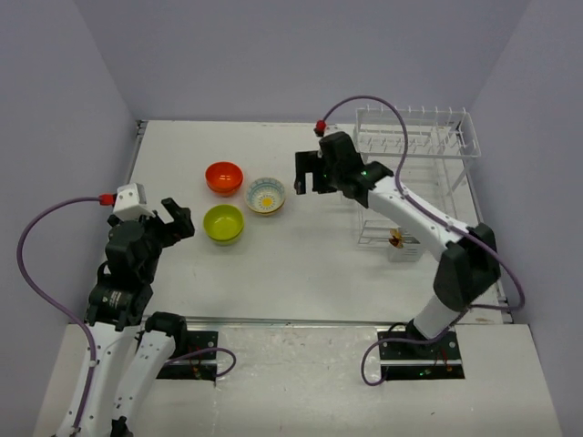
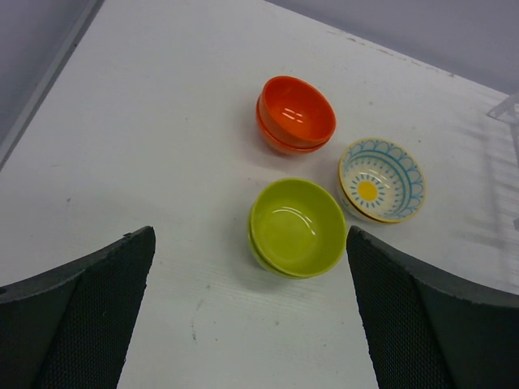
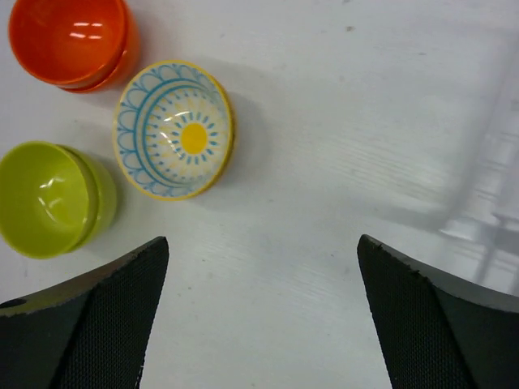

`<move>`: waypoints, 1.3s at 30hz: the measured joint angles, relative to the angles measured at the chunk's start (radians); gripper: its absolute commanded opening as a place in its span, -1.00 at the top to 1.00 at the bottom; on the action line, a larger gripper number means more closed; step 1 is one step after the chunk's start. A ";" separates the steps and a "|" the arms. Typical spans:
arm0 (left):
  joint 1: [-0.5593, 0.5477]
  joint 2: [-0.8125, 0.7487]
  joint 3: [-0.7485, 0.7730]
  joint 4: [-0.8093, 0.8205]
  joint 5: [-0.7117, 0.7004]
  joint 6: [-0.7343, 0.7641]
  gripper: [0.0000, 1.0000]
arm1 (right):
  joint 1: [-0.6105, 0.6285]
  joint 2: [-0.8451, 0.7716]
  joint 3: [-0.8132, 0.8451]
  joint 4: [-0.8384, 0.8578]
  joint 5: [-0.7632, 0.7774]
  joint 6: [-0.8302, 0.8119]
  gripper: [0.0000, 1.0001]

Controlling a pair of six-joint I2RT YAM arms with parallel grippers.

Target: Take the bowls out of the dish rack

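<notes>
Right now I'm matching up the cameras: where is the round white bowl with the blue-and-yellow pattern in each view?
Top external: the round white patterned bowl just left of centre.
Left wrist: right of centre.
Right wrist: upper left.
Shared landmark: the glossy orange bowls next to it.

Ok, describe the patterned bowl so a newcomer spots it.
On the white table, left of the dish rack, sits a cluster of bowls. The patterned bowl is nearest the rack, beside the orange bowls and green bowls; only it has blue arcs around a yellow centre.
</notes>
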 measured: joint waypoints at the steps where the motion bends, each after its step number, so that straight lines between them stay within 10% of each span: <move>1: 0.000 0.010 0.000 0.000 -0.023 0.000 -1.00 | 0.002 -0.077 -0.077 -0.009 0.036 0.001 -0.98; 14: 0.000 0.187 0.003 -0.014 -0.131 0.014 -1.00 | 0.009 -1.175 -0.551 -0.114 0.559 0.006 -0.98; 39: -0.006 -0.124 -0.091 0.008 -0.301 0.027 -1.00 | 0.009 -1.415 -0.699 -0.363 0.641 0.053 -0.98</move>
